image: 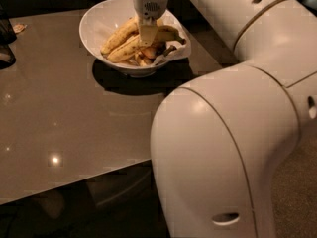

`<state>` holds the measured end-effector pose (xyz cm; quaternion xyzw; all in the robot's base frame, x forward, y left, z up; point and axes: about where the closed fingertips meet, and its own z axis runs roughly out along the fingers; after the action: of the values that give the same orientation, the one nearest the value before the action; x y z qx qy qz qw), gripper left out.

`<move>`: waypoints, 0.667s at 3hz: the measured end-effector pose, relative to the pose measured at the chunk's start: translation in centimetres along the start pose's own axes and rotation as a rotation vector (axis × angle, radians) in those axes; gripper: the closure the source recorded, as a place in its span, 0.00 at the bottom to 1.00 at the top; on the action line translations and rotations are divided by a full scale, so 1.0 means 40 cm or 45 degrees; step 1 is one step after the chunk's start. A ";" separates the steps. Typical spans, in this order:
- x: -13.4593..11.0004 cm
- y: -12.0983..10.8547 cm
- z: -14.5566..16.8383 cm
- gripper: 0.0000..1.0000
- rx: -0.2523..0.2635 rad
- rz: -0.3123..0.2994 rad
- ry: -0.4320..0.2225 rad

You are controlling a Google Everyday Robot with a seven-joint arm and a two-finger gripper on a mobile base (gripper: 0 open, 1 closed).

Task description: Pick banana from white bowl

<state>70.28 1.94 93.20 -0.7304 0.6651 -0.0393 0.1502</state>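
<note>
Nearest the camera: 1 large white arm link (213, 157), rounded, filling the lower right, with 1 small oval recess low on its shell. Beside it at the right edge, a strip of speckled floor (294, 197). The arm runs up and back through a second white link (267, 33) crossing the upper right, marked by a seam line and 1 dark hole near the top. Table (74, 123): glossy grey-brown top with several bright light spots reflected on the near left part; its near edge runs diagonally across the lower left, dark below. Farther back, at the far middle of the table, white bowl (96, 21): round, glossy, deep sloping sides, dark shadow on the table at its near side. Contents: bananas (121, 41), yellow with brown spotting, at least 2 lying side by side from the bowl's left wall toward centre and 1 more curving to the right. Crumpled white paper (176, 51) shows beneath them at the right rim. All fruit sits inside the bowl. Gripper (147, 36): hangs straight down from the top edge over the bowl's centre, its pale lower end touching the middle of the banana pile, a grey perforated housing above it. Grip state: cannot tell; the contact zone blends into the fruit. Far left edge: dark object (5, 43), partly cut off, and near it 1 small pale scrap (19, 28) on the table.
</note>
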 end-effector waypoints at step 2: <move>0.017 -0.010 -0.071 1.00 0.090 0.014 -0.032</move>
<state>70.02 0.85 95.91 -0.7215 0.6653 -0.0527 0.1845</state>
